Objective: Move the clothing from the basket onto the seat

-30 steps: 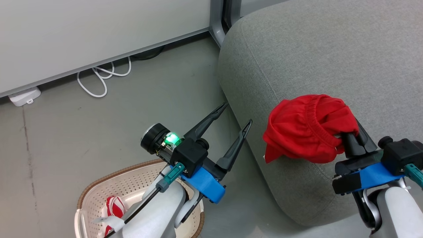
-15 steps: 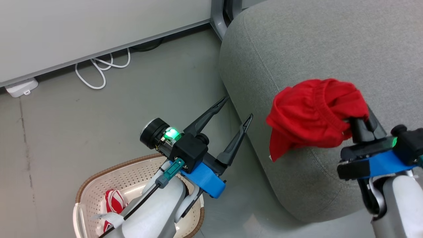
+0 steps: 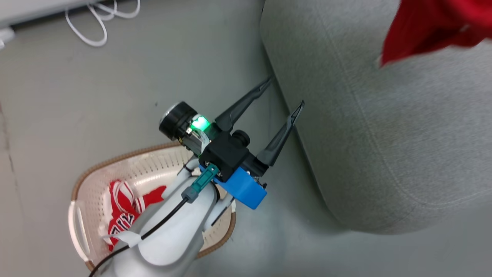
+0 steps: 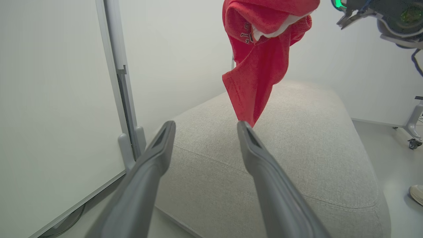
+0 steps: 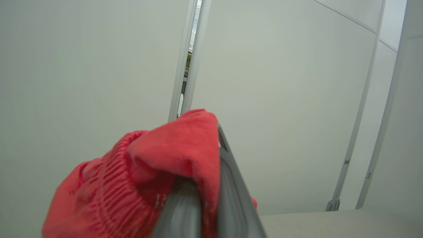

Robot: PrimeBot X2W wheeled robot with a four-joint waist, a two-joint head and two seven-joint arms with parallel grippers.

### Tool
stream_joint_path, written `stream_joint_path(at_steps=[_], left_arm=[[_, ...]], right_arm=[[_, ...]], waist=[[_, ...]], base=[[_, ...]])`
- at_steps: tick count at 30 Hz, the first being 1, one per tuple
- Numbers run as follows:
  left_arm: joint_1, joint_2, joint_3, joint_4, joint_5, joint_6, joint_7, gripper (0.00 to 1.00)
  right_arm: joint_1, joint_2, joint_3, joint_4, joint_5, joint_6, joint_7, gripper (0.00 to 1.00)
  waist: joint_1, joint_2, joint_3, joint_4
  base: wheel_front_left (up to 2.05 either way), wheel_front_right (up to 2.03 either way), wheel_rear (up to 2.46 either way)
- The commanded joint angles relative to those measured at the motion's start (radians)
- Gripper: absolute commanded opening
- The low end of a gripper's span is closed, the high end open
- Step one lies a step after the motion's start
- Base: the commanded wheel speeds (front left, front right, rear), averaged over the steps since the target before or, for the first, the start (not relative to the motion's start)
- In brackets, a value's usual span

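The red shorts (image 3: 434,27) hang in the air above the grey seat (image 3: 384,134), at the top right of the head view. My right gripper (image 5: 214,145) is shut on the shorts (image 5: 132,185) at their gathered waistband. In the left wrist view the shorts (image 4: 261,59) dangle over the seat (image 4: 297,148). A red jersey (image 3: 123,207) with lettering lies in the cream basket (image 3: 127,156) on the floor at lower left. Above the basket's right side, beside the seat's edge, my left gripper (image 3: 284,93) stands open and holds nothing; its fingers (image 4: 155,158) point at the seat.
A white cable (image 3: 88,23) loops on the grey floor by the wall. A partition post (image 4: 122,99) stands left of the seat. A shoe (image 4: 417,193) and a wheeled stand leg (image 4: 413,132) are on the floor past the seat's right end.
My right gripper has lifted the shorts off the seat's edge, up and farther over the seat. The head camera has tilted down, so more of the basket shows. The left gripper stays open.
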Motion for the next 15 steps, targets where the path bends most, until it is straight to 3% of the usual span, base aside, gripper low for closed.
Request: stream_joint_path(at_steps=[1, 10, 15], left_arm=[[-0.032, 0.011, 0.003, -0.010, 0.010, 0.010, 0.003, 1.00], [-0.114, 0.032, -0.005, -0.064, 0.054, 0.014, 0.028, 1.00], [-0.140, 0.046, -0.011, -0.092, 0.070, 0.021, 0.034, 1.00]], right_arm=[[-0.055, -0.030, -0.021, -0.002, -0.004, 0.000, -0.003, 0.00], [-0.258, -0.173, -0.150, 0.056, 0.011, 0.000, -0.002, 0.00], [-0.305, -0.210, -0.197, 0.214, 0.045, 0.000, -0.002, 0.00]], waist=[[-0.0001, 0.0000, 0.100, 0.013], [-0.0001, 0.0000, 0.282, 0.030], [-0.0001, 0.0000, 0.354, 0.034]], base=[[0.00, 0.00, 0.00], [0.00, 0.00, 0.00], [0.00, 0.00, 0.00]])
